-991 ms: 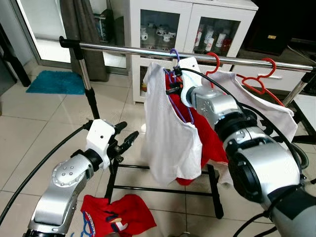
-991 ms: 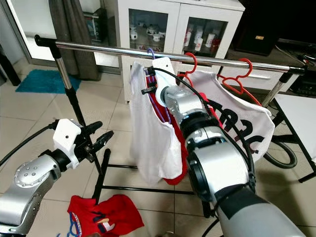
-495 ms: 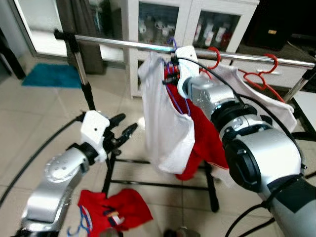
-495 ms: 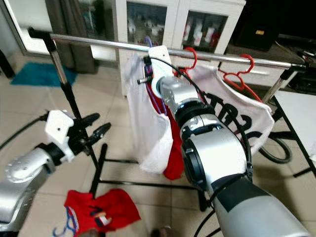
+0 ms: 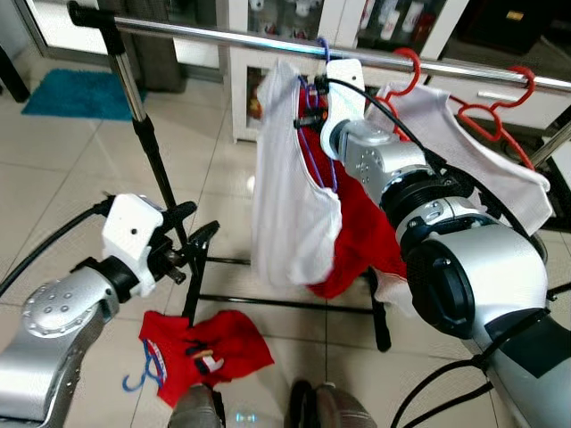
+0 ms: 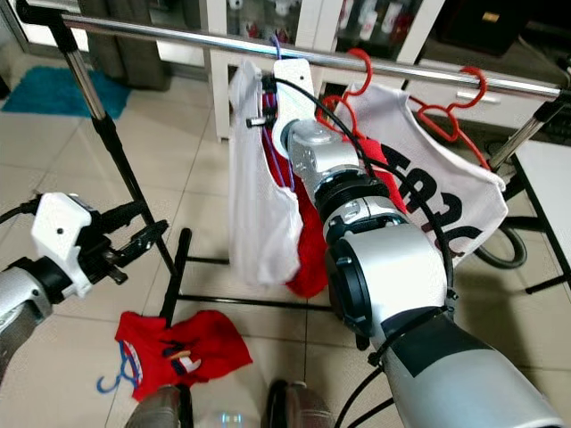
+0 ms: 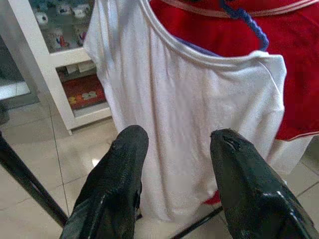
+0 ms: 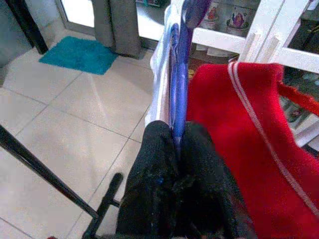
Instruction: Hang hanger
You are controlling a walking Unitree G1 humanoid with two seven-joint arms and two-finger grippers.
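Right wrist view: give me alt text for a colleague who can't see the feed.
The right gripper has its two black fingers shut on the purple hanger, which carries a white top. A red garment hangs beside it, with tiled floor and a teal mat below.

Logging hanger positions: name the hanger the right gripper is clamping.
The purple hanger carrying the white top, gripped by the right gripper; both others on the rail are red.

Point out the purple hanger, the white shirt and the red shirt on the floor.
purple hanger [image 8: 178,99]: right wrist view, on its shaft above the fingers.
white shirt [image 5: 290,214]: left eye view, mid-front of the cloth.
red shirt on the floor [image 5: 214,349]: left eye view, middle of the heap.
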